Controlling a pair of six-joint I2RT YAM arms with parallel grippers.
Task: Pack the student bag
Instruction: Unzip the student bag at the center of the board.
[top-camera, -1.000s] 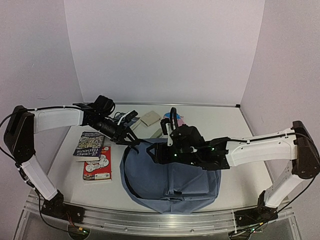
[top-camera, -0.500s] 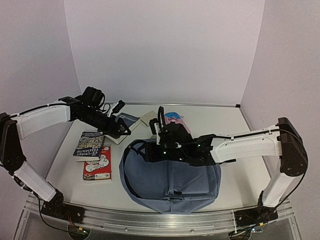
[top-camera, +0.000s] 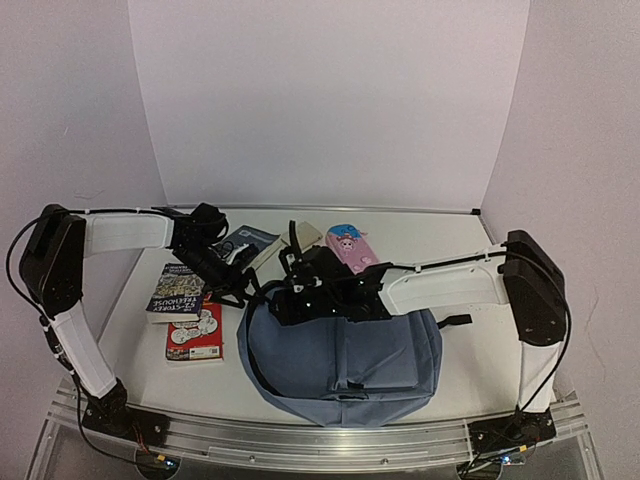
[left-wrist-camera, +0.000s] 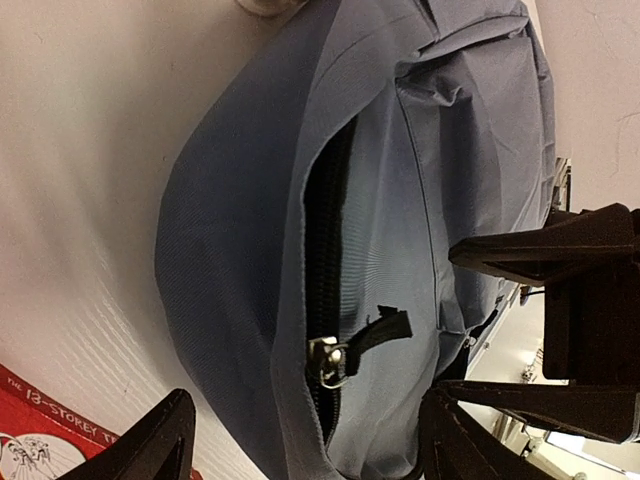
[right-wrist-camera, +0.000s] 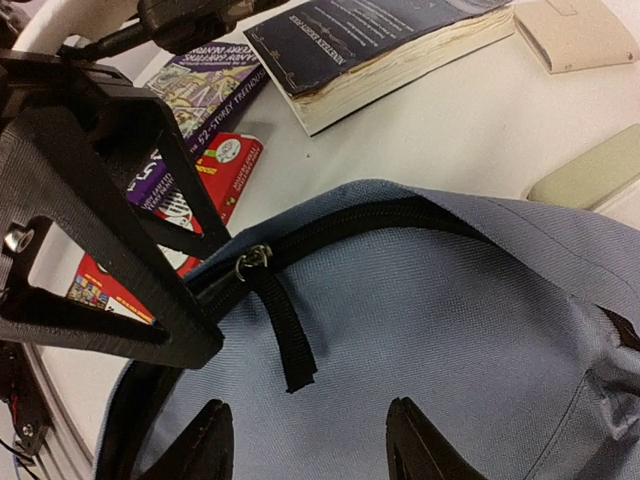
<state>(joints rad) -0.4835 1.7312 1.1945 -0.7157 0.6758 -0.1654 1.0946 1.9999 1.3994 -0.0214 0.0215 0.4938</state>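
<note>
1. The student bag (top-camera: 340, 355) lies flat at the 6 o'clock side of the tabletop (top-camera: 465, 255), near the arm bases. Its zipped mouth runs along the rim from 9 to 12 o'clock.
2. It looks soft and limp: thin grey-blue cloth that sags and folds, probably light, and likely to bunch or slide if pushed rather than held.
3. The cloth panels offer little to grip. The better holds are the zip pull (right-wrist-camera: 254, 262) with its black webbing tab (right-wrist-camera: 286, 340), or the stiffer seam beside the zip teeth. The mouth gapes only slightly in the left wrist view, so one side may need pinning while the other is drawn away.
4. The left claw (left-wrist-camera: 310, 450) is spread wide, straddling the zip pull (left-wrist-camera: 328, 362) without touching it and holding nothing.
5. The right claw (right-wrist-camera: 310, 445) is also spread and empty, hovering over the cloth just beside the tab. Both claws crowd the bag's 10 o'clock corner, so a collision is possible.
6. Outward at 9 o'clock lie a purple book (top-camera: 178, 290) and a red book (top-camera: 195, 330), with a dark blue book (top-camera: 250, 243) at 11 o'clock.
7. At 12 o'clock sit a pink case (top-camera: 348, 245) and a beige case (top-camera: 303, 235).
</note>
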